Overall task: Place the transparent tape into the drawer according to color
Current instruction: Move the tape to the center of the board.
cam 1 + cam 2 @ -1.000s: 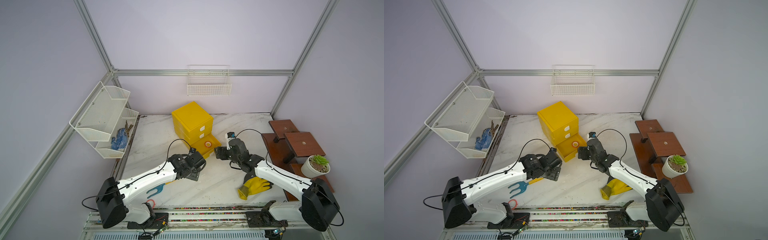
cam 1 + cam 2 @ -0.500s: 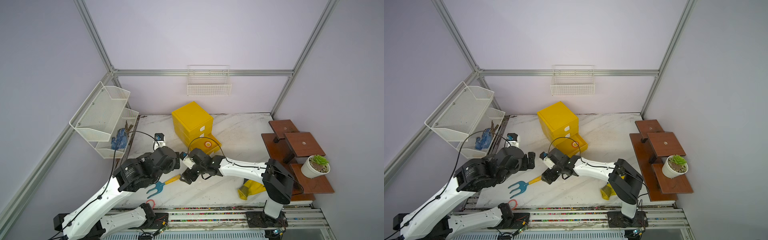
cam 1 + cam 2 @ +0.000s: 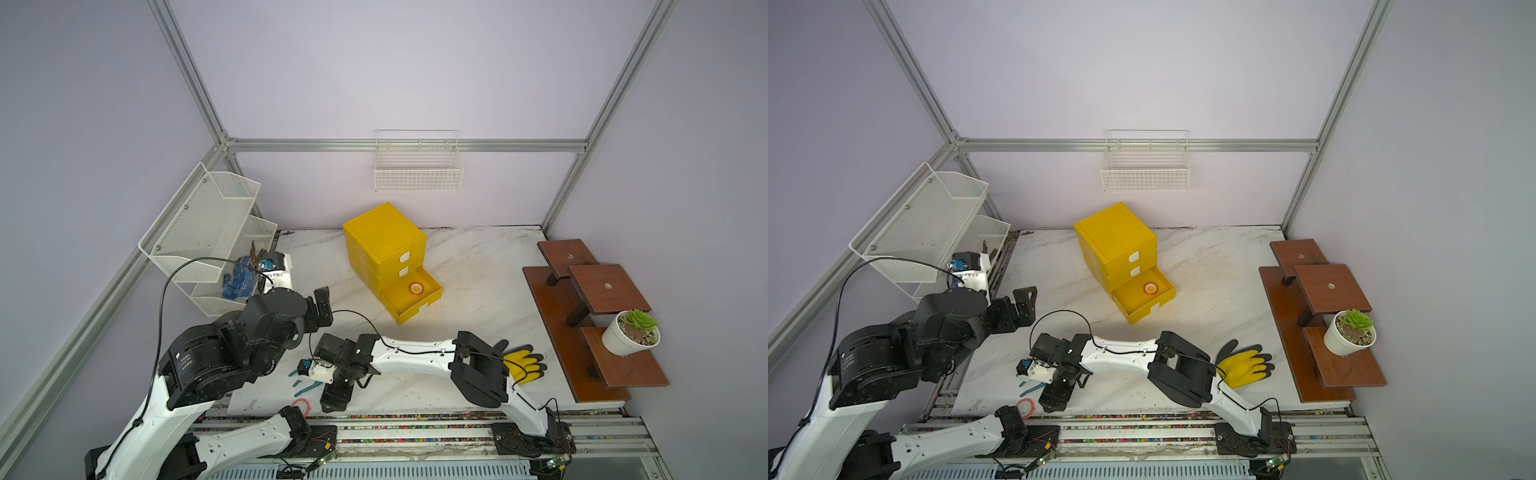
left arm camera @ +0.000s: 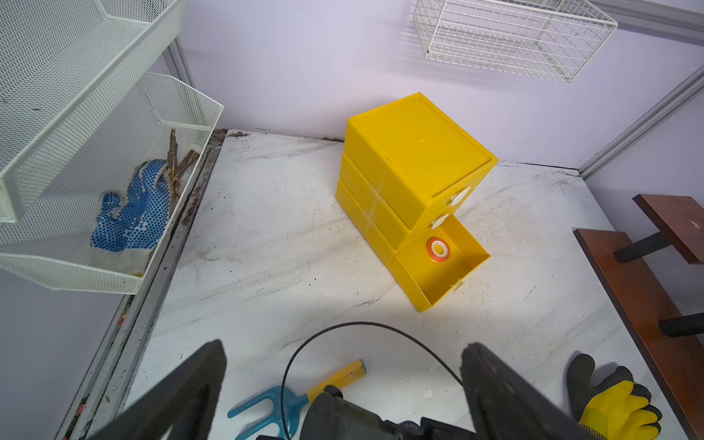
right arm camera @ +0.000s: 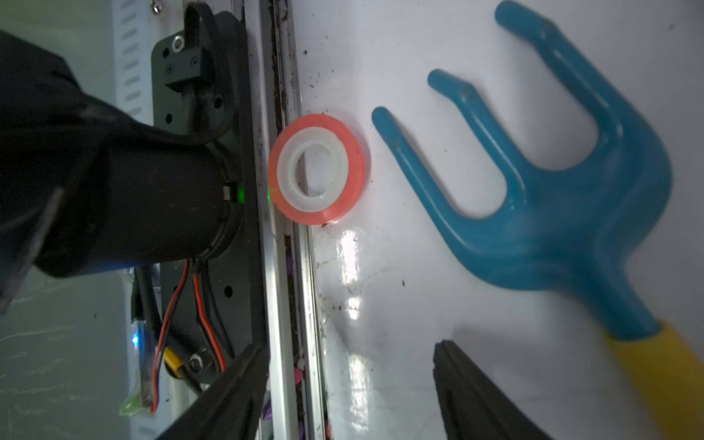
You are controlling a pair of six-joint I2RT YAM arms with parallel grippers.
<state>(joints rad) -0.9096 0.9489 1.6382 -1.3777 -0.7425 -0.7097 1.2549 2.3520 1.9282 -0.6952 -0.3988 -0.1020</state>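
Observation:
A pink-red transparent tape ring (image 5: 318, 167) with a white core lies flat at the table's front edge, seen in both top views (image 3: 301, 404) (image 3: 1025, 404). My right gripper (image 5: 350, 381) hovers just beside it (image 3: 334, 401), open, with nothing between its fingers. A second orange-red roll (image 3: 416, 288) (image 4: 438, 249) lies in the open bottom drawer (image 3: 432, 297) of the yellow cabinet (image 3: 384, 237). My left gripper (image 4: 344, 346) is raised over the table's left side (image 3: 322, 307), wide open and empty.
A blue garden fork (image 5: 533, 190) with a yellow handle lies next to the tape ring. A yellow-black glove (image 3: 519, 365) lies at front right. A wooden stepped shelf (image 3: 602, 291) holds a potted plant (image 3: 631, 336). A white mesh rack (image 3: 208, 232) holds a blue glove (image 3: 237, 282).
My right arm swung from the drawer to the front edge beside the pink ring, its jaws narrowing a little. My left arm lifted back to the left and opened wide.

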